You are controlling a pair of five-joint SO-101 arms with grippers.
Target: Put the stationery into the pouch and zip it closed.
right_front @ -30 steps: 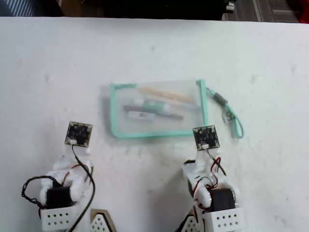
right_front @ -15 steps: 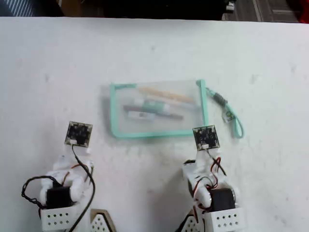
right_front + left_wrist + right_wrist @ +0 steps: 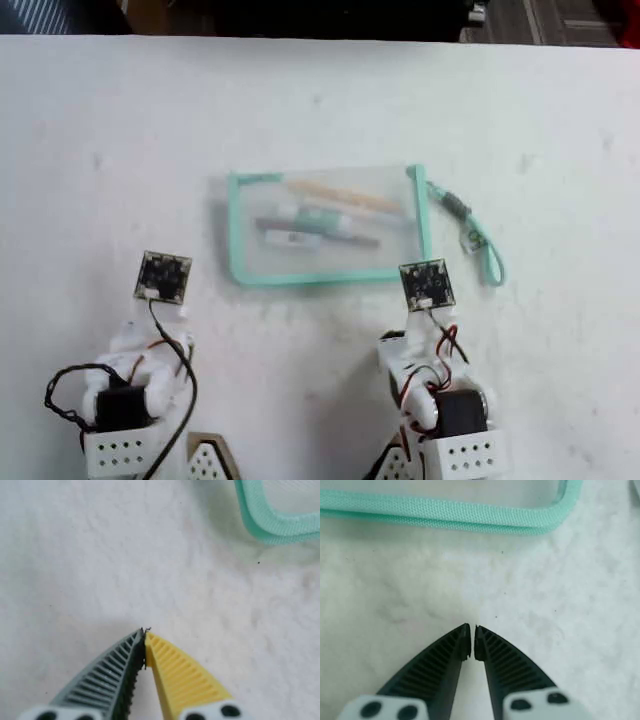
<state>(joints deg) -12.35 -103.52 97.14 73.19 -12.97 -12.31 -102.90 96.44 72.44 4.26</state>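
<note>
Near the middle of the white table (image 3: 100, 120), seen from above, lies a clear pouch (image 3: 325, 228) with a teal border. The stationery (image 3: 320, 220) is inside it: a wooden stick and a few pens lying lengthwise. A teal strap (image 3: 480, 245) trails from the pouch's right end. The left arm (image 3: 130, 390) and right arm (image 3: 435, 390) sit at the near edge, both short of the pouch.

From the left wrist, the left gripper (image 3: 144, 632) is clenched on nothing, its grey and yellow tips touching above bare table, with a corner of the pouch (image 3: 275, 525) well apart.

From the right wrist, the right gripper (image 3: 472, 629) is pinched together and holds nothing, a hairline between its black tips. The pouch's border (image 3: 450, 512) runs across ahead.
</note>
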